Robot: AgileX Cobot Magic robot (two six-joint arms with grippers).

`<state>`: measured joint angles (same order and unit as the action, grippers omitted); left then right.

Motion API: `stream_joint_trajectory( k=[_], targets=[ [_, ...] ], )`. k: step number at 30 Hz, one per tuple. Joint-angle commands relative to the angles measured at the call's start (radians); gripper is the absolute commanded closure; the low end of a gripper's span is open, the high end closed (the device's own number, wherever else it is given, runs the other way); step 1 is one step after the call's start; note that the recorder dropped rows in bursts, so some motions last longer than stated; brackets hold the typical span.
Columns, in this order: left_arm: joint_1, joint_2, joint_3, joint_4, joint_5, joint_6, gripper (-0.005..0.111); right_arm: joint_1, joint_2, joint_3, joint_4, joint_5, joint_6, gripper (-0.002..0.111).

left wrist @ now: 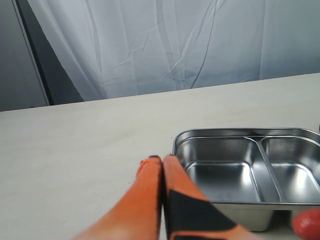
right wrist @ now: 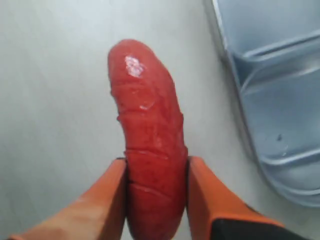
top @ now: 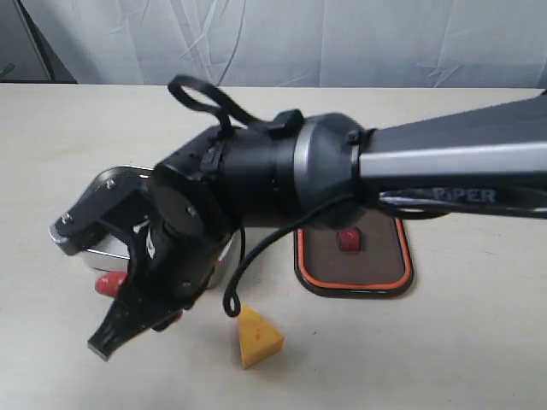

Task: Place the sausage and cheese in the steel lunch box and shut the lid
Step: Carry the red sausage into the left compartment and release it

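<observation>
Right tool (right wrist: 156,167) pinches one sausage (right wrist: 147,125) just beside one two-compartment steel lunch box (left wrist: 215,175). One cheese wedge (top: 256,335) sits near; one lid (top: 355,260) lies right. Left tool (left wrist: 162,160) is pressed closed.

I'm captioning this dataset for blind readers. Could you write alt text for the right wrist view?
A glossy red sausage is pinched between the two orange fingers of the right claw, over a pale table. A steel lunch box with divided compartments lies beside it.
</observation>
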<state>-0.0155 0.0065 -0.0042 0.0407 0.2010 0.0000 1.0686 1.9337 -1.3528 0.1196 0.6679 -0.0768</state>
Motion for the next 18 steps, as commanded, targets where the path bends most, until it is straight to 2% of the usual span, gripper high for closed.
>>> stream_joint_trajectory(
  k=[1, 8, 16, 18],
  targets=[
    [-0.007, -0.007, 0.004, -0.008, -0.01, 0.0, 0.107, -0.053, -0.012, -0.134, -0.043, -0.016, 0.001, 0.109],
    [-0.007, -0.007, 0.004, -0.008, -0.01, 0.0, 0.107, -0.16, 0.158, -0.407, -0.042, 0.074, -0.001, 0.109],
    [-0.007, -0.007, 0.004, -0.008, -0.01, 0.0, 0.107, -0.173, 0.354, -0.608, -0.044, 0.141, -0.027, 0.109],
    [-0.007, -0.007, 0.004, -0.008, -0.01, 0.0, 0.107, -0.173, 0.369, -0.624, -0.044, 0.149, -0.027, 0.103]
  ],
)
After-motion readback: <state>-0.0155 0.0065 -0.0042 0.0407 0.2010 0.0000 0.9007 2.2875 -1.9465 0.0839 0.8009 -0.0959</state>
